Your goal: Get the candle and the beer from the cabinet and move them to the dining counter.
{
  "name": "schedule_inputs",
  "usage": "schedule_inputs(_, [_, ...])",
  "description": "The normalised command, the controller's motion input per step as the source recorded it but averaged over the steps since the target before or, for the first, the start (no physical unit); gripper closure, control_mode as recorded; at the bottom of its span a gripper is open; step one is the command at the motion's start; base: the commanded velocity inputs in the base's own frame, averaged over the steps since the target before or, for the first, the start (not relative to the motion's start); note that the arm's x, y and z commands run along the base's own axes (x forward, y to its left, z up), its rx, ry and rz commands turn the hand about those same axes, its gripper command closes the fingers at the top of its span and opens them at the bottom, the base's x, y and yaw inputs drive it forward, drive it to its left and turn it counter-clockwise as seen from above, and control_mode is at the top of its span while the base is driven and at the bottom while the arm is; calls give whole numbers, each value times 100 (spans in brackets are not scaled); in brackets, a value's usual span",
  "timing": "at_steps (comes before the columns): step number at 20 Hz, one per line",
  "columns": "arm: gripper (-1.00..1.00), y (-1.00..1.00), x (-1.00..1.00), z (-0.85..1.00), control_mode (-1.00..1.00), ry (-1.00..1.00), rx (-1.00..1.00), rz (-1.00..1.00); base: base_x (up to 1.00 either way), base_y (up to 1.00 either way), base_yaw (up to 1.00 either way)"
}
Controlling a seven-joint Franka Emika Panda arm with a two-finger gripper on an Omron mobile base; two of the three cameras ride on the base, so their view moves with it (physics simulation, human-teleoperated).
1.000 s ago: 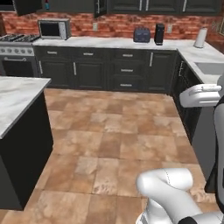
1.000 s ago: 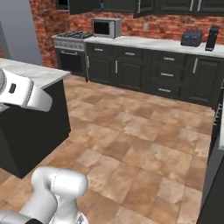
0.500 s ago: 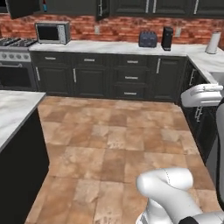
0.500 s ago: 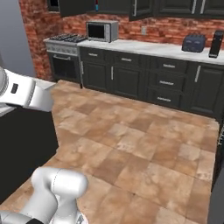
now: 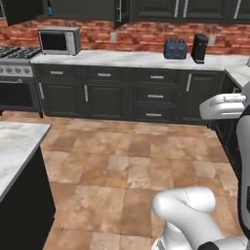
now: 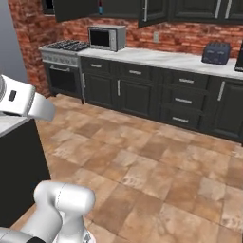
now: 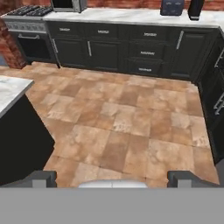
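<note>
The black wall cabinet [image 5: 78, 7] hangs above the microwave with both doors swung open, and shows too in the right base view [image 6: 78, 8]. At its lower left edge the foot of the beer [image 5: 49, 7] shows as red-brown glass with a blue label, also in the right base view [image 6: 99, 6]. The candle is out of view, and so is the dining counter. My gripper [image 7: 113, 178] is open and holds nothing. Its dark fingertips [image 7: 43, 178] point down over the tiled floor, far from the cabinet.
A microwave [image 5: 59, 41], a toaster [image 5: 176, 49] and a black appliance [image 5: 199, 48] stand on the back counter [image 5: 122, 58], with a stove [image 5: 14, 73] at its left. A marble-topped dark island [image 5: 14, 141] is close on the left. Dark drawers [image 7: 216, 100] line the right.
The whole picture has shifted: the base has driven and turned, so the back counter and microwave sit nearer. The open cabinet has come further into view. The gripper stays open.
</note>
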Motion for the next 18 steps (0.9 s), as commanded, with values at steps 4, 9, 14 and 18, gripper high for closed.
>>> schedule_inputs(4, [-100,0,0,0,100,0,0,0,100,0,0])
schedule_inputs(9, [-100,0,0,0,100,0,0,0,100,-14,4])
schedule_inputs(14, [-100,0,0,0,100,0,0,0,100,-1,21])
schedule_inputs(18, [-100,0,0,0,100,0,0,0,100,0,32])
